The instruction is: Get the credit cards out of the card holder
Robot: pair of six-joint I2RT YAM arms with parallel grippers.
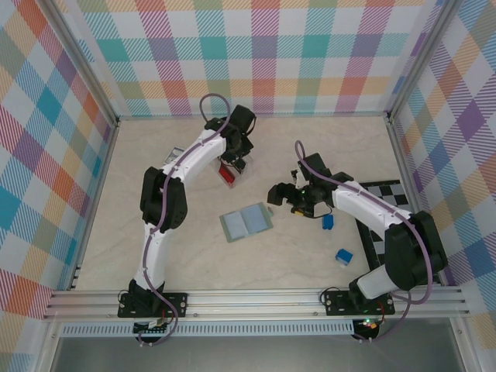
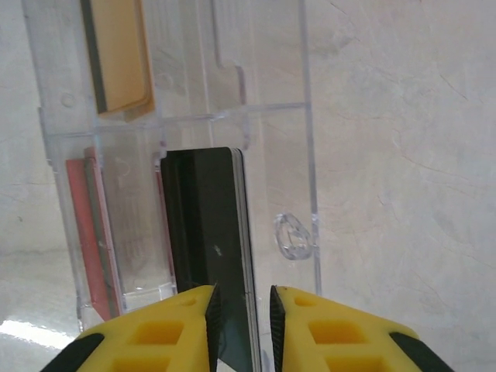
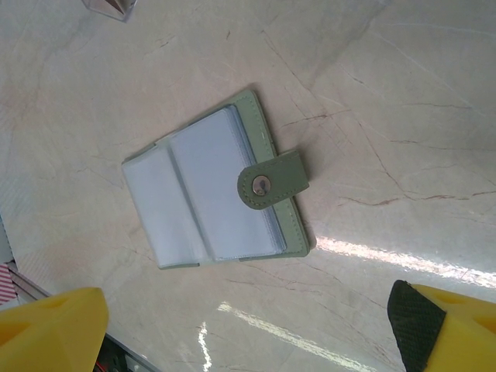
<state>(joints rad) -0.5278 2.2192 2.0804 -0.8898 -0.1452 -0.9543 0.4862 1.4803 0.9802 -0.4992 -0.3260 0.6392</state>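
1. Over in the upper-left-of-centre of the top view, the left gripper (image 1: 232, 163) is nose-down above the clear tray (image 2: 310, 155). The wrist view has its fingers (image 2: 167, 333) parted just a crack above a dark card (image 2: 205, 225) standing on edge, with nothing between them, so no pinch.
2. A red card (image 2: 81, 225) stands in the compartment to the left, and a tan card (image 2: 120, 54) sits in the upper-left one.
3. Risk here: come down crooked and a pad could snag the dark card, tipping it or shoving the light tray.
4. Centre frame: the card holder (image 1: 246, 221) lies open and flat on the table (image 1: 155, 256), pale blue pockets up, no card colour showing. Whether any card is tucked inside, I cannot tell.
5. Right of it, the right gripper (image 1: 285, 194) hangs just beside, jaws spread wide, nothing held.
6. Danger there: a soft holder slides or flips shut if prodded one-handed.
7. Lower right, two blue blocks (image 1: 343, 256) lie near that arm's sweep.
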